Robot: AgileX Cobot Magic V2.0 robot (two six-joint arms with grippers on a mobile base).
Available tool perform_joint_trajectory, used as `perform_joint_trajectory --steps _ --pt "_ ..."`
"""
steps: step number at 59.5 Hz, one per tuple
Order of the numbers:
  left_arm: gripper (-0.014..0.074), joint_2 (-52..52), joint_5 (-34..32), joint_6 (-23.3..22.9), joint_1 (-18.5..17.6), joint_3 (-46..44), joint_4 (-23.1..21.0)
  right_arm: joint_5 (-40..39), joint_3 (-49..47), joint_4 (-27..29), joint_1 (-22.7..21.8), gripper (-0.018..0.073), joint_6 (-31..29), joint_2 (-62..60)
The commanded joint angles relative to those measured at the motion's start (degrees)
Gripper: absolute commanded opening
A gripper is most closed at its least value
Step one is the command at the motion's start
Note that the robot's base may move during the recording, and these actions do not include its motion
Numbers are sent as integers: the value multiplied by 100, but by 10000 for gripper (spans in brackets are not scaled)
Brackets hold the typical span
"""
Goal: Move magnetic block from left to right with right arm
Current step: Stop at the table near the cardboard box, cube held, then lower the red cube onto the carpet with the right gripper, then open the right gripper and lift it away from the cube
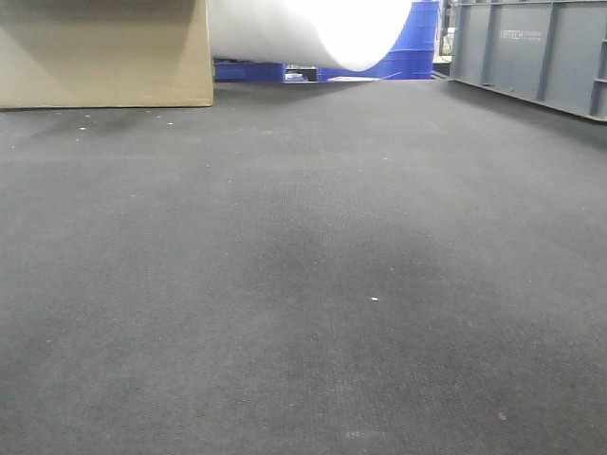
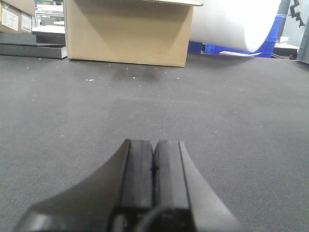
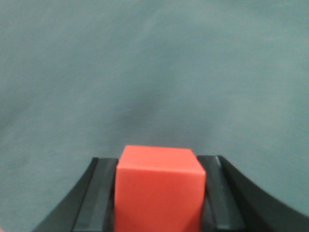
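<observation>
A: Left arm's black two-fingered gripper (image 2: 153,159), own wrist view: flat inner pads pressed together, no gap, nothing between. Pointing level over the surface.

B: Right arm's black two-fingered gripper (image 3: 157,193), own wrist view: jaws parted, clamped on both sides of the small bright red cube (image 3: 158,188). Fingers (image 3: 96,198) flank it left and right. Looks lifted; background blurred.

A: Front view: neither arm visible.
</observation>
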State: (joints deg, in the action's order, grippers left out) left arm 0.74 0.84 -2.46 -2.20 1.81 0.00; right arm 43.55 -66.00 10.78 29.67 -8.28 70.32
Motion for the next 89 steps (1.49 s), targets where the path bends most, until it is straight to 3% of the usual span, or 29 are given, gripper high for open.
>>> perform_joint_trajectory --steps 1,14,26,62,68,78,89 --pt "-116 79 -516 -25 -24 59 0 -281 -515 109 294 152 -95 473" --pt "-116 79 -516 -25 -24 59 0 -281 -1153 109 712 152 -46 1851" --pt "-116 79 -516 -25 -24 59 0 -279 -1378 97 760 152 -41 2704" --pt "-116 79 -516 -25 -24 59 0 -280 -1376 61 760 160 -41 3550" --pt "-116 79 -516 -25 -24 59 0 -223 -1376 61 760 256 -41 3550" --pt "-116 79 -516 -25 -24 59 0 -46 -1381 61 760 634 -41 3538" --pt "-116 79 -516 -25 -24 59 0 18 -1386 66 714 600 -32 3294"
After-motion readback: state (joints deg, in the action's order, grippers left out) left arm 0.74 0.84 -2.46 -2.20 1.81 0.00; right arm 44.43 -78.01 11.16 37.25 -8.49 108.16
